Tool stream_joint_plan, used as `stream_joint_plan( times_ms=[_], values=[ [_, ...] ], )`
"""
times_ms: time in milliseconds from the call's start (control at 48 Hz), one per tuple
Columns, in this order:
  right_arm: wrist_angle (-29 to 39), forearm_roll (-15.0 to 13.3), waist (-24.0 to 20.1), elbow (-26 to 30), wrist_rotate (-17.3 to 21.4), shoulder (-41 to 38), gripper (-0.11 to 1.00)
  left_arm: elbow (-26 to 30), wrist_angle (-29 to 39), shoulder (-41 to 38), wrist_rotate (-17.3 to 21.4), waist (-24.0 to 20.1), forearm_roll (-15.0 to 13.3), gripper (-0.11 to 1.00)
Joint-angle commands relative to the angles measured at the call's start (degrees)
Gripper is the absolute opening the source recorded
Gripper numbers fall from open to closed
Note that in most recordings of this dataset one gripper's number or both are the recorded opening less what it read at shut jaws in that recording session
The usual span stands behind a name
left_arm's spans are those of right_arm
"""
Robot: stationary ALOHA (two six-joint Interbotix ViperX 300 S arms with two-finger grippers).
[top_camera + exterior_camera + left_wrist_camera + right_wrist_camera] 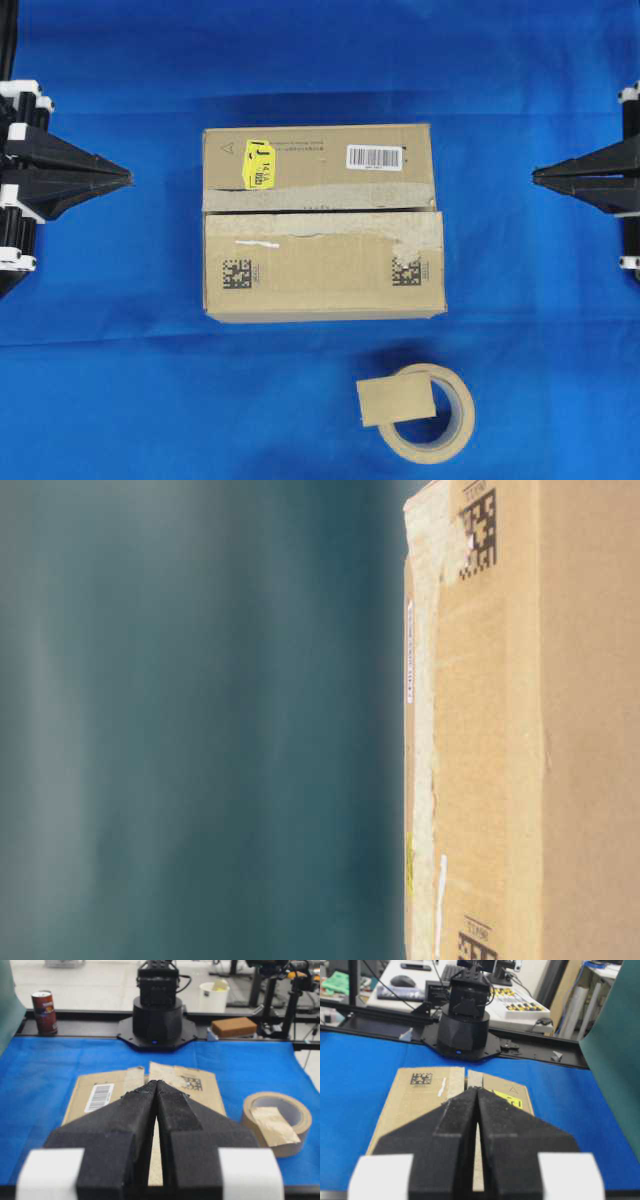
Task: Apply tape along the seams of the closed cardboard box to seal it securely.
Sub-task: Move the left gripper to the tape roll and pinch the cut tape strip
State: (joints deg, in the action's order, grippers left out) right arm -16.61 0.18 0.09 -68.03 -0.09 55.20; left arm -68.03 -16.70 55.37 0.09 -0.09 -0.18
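A closed cardboard box [322,222] sits in the middle of a blue cloth-covered table [120,400], between two black robot grippers. The left gripper [128,179] is at the left edge of the overhead view, its jaws clenched together on nothing, tip pointing toward the box and well apart from it. The right gripper [536,177] mirrors it on the opposite side, also clenched on nothing and aimed at the box, well apart from it.

The seam [320,210] runs lengthwise across the box top from one gripper's side to the other, roughly in line with both tips, bordered by greyish torn tape residue. On the far flap, a yellow sticker [258,165] lies nearer the left gripper and a white barcode label [374,157] nearer the right gripper. The near flap carries two black square printed codes.

A short tan piece of tape [396,400] rests across the top of a beige tape roll [440,438], in front of the box and nearer the right gripper's side, untouched by either gripper.
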Motion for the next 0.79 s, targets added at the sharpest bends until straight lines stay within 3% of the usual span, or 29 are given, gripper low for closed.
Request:
stream_joint_plan(
  times_ms=[0,104,250,375,500,604,708,770],
  values=[
    [-0.44,0.0,0.09,1.85,0.44,-0.53,0.0,1.67,1.41,-0.7,1.76,1.05,-0.18,0.0],
    [0.26,0.09,0.09,1.93,0.44,-0.79,0.0,2.02,1.58,-1.32,2.9,2.81,-0.79,0.0],
    [0.62,0.26,0.18,2.02,0.44,-0.79,0.0,3.16,-0.79,-5.89,5.27,9.49,-0.79,0.0],
    [0.35,0.26,0.18,2.11,0.44,-0.79,0.0,3.6,-6.24,-11.6,12.57,12.57,-0.88,0.0],
    [0.44,0.26,0.18,2.11,0.44,-0.79,0.0,5.45,-11.07,-17.67,15.38,13.71,-0.7,0.0],
    [0.53,0.26,0.18,2.11,0.44,-0.88,0.0,7.21,-12.66,-22.41,21.01,14.68,-0.7,0.01],
    [0.53,0.26,0.18,2.11,0.44,-0.88,0.0,10.55,-12.92,-28.48,28.65,16.17,-0.7,0.18],
    [0.53,0.26,0.18,2.11,0.35,-0.88,0.0,12.48,-12.66,-31.99,33.4,17.05,-0.7,0.34]
  ],
)
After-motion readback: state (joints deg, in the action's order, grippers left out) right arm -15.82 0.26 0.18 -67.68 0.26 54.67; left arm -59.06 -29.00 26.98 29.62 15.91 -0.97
